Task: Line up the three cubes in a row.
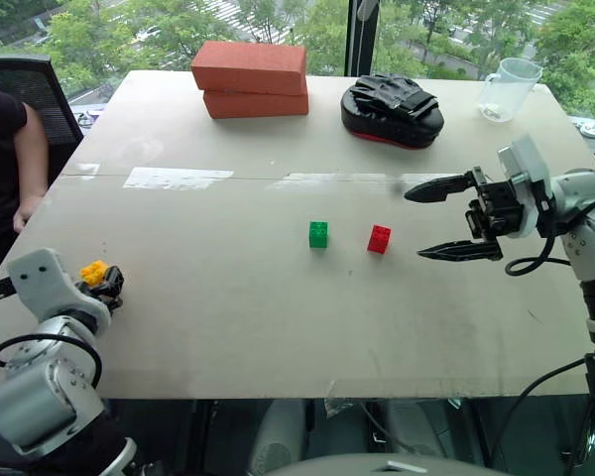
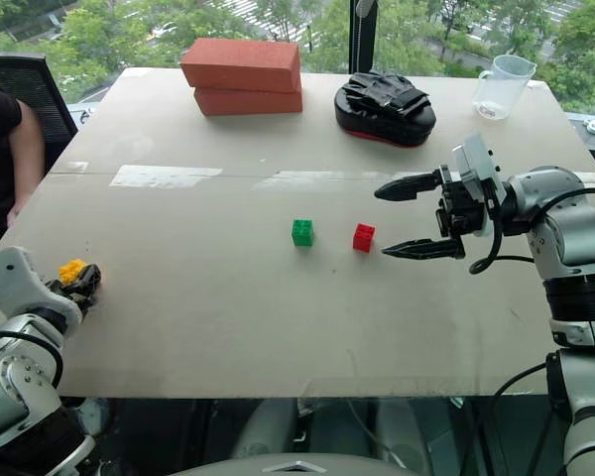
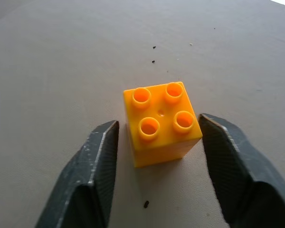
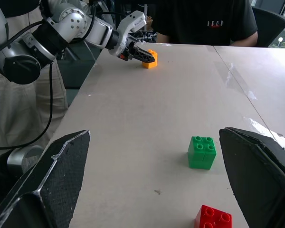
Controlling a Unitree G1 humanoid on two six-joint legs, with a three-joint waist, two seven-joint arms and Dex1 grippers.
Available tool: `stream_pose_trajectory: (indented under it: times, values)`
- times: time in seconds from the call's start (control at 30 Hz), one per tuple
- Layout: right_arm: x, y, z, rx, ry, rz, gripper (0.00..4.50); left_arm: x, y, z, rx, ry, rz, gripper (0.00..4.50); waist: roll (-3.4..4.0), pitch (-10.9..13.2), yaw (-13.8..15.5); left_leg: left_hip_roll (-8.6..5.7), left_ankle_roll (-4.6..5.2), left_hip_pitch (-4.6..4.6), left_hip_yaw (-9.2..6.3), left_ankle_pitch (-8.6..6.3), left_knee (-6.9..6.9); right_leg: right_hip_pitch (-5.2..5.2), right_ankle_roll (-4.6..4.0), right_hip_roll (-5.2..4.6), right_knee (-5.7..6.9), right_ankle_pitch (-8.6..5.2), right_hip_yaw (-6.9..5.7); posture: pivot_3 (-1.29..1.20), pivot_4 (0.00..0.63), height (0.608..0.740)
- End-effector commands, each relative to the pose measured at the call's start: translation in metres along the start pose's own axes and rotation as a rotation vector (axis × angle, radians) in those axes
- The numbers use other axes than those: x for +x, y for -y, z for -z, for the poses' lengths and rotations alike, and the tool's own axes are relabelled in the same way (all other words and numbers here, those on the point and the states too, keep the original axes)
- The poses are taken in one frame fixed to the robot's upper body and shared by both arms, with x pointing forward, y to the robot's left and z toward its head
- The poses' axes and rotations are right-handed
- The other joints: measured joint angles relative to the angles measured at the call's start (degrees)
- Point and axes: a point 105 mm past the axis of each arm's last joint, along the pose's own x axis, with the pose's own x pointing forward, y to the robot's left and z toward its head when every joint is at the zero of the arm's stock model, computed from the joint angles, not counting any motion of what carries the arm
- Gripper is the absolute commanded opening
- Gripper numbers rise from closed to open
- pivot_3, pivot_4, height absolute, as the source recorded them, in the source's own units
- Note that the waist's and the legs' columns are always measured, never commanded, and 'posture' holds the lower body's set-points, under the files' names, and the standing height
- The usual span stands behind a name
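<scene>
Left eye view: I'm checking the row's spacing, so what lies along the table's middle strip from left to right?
Left pincer around the yellow cube → green cube → red cube → right pincer, open.

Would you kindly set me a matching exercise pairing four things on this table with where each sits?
1 yellow cube
2 red cube
3 green cube
4 clear jug

A far right corner of the table
B between the left fingers
C nearest the right fingers
D just left of the red cube

Pairs: 1-B, 2-C, 3-D, 4-A
</scene>
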Motion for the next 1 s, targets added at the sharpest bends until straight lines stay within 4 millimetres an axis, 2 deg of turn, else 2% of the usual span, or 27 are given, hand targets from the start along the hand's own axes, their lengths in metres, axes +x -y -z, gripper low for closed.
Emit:
stream_pose_trajectory:
  times: [0.03,0.1,0.23,0.3,0.37,0.47,0.57,0.67,0.77,1.0]
  values:
    - [-0.005,-0.005,-0.012,-0.046,0.004,-0.003,4.50,-0.001,-0.001,-0.009,0.039,0.058,0.006,1.23,0.01,0.0,0.0,0.00,0.00,0.00,0.00,0.00,0.00,0.00,0.00,0.00,0.00,0.00,0.00,0.00,0.150,0.740]
    - [-0.006,-0.006,-0.012,-0.046,0.004,0.015,4.50,0.001,0.005,-0.013,0.079,0.082,0.070,1.23,0.01,0.0,0.0,0.00,0.00,0.00,0.01,0.00,0.00,0.00,0.00,-0.01,0.00,0.00,0.01,0.00,0.150,0.740]
    - [-0.008,-0.007,-0.015,-0.047,0.014,0.068,4.50,0.004,0.035,-0.029,0.183,0.176,0.345,1.23,0.02,0.0,0.2,0.01,0.00,0.00,-0.03,0.00,-0.03,0.00,-0.02,-0.02,0.00,-0.01,-0.04,0.00,0.150,0.740]
    - [-0.010,-0.011,-0.016,-0.044,0.010,0.097,4.50,-0.001,0.066,-0.029,0.204,0.119,0.655,1.23,0.02,0.0,0.2,0.00,0.00,-0.01,0.00,0.00,-0.03,0.00,-0.02,-0.07,-0.03,0.00,-0.03,0.00,0.150,0.740]
    - [-0.014,-0.017,-0.018,-0.036,0.005,0.132,4.50,-0.011,0.100,-0.030,0.396,0.076,1.024,1.23,0.03,0.0,0.4,-0.01,0.01,-0.03,-0.01,0.00,-0.03,-0.01,-0.03,-0.09,-0.04,0.00,-0.05,0.00,0.150,0.740]
    - [-0.019,-0.024,-0.018,-0.020,-0.012,0.165,4.50,-0.002,0.122,-0.022,0.667,-0.041,1.355,1.23,0.29,0.0,0.7,-0.04,0.00,-0.07,-0.06,0.00,-0.03,-0.01,-0.11,-0.03,-0.09,0.01,-0.23,0.00,0.150,0.740]
    - [-0.021,-0.026,-0.019,-0.019,-0.029,0.186,4.50,0.020,0.141,-0.023,0.846,-0.111,1.468,1.23,0.39,0.0,0.2,-0.17,0.08,-0.03,0.14,0.02,-0.05,0.02,-0.12,0.27,-0.14,0.06,-0.35,0.00,0.150,0.740]
    - [-0.023,-0.026,-0.021,-0.024,-0.036,0.221,4.50,0.031,0.160,-0.025,0.969,-0.143,1.516,1.23,0.31,0.0,-0.5,-0.38,0.30,-0.04,0.36,-0.10,0.05,0.04,-0.02,0.45,-0.17,0.09,-0.20,0.00,0.150,0.740]
    - [-0.028,-0.023,-0.020,-0.020,-0.059,0.279,4.50,0.033,0.179,-0.024,1.071,-0.148,1.550,1.23,0.26,0.1,-1.2,-0.37,0.30,-0.13,0.35,-0.10,0.03,-0.05,0.15,0.46,-0.16,0.04,-0.16,0.00,0.150,0.740]
    - [-0.038,-0.024,-0.017,-0.018,-0.092,0.337,4.50,0.031,0.192,-0.027,1.120,-0.132,1.592,1.23,0.26,0.0,-1.3,-0.40,0.60,-0.14,0.30,-0.28,0.10,-0.06,0.25,0.31,-0.09,-0.01,-0.13,0.00,0.150,0.740]
